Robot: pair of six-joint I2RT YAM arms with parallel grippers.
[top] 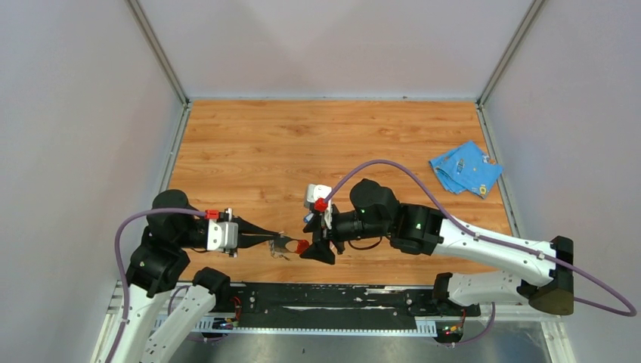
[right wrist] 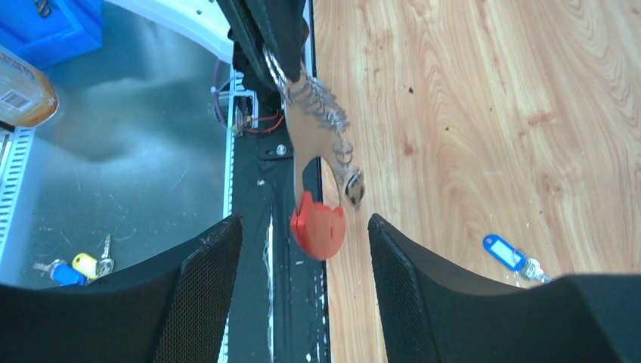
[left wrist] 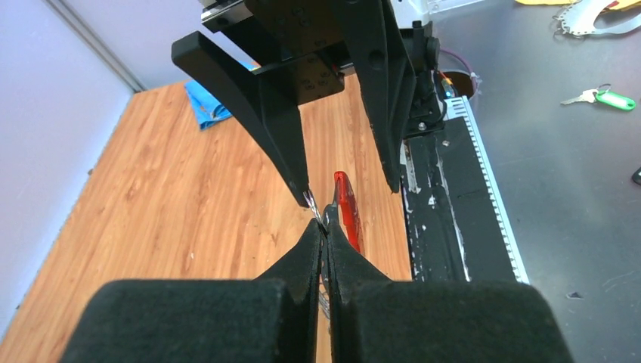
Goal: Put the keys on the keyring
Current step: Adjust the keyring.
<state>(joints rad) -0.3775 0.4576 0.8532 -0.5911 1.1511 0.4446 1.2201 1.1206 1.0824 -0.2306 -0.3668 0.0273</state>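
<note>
What worries me is the pinch. My left claw (left wrist: 325, 227) is clamped shut on the short curved red and silvery-grey strap keyring (right wrist: 306, 151) at its metal-ring end, by what looks like a thin bit of wire. The fob therefore hangs in the air over the near edge of the wooden table (top: 332, 151) with little holding it. My right claw (right wrist: 304, 219) stands apart, one finger on each side of the red tip, and I see no contact on either side. If I close it off-centre, or push while closing, I judge the strap could twist and slip out of the left pinch. The ring could also turn away from where a key must enter. Neither claw holds a key. The small silver-bladed key with the blue plastic head (right wrist: 505, 252) lies flat on the wood near my right finger (the black-headed key I cannot find in any view). The keyring looks slim, with coiled wire at the grey end and a rounded red tip.
</note>
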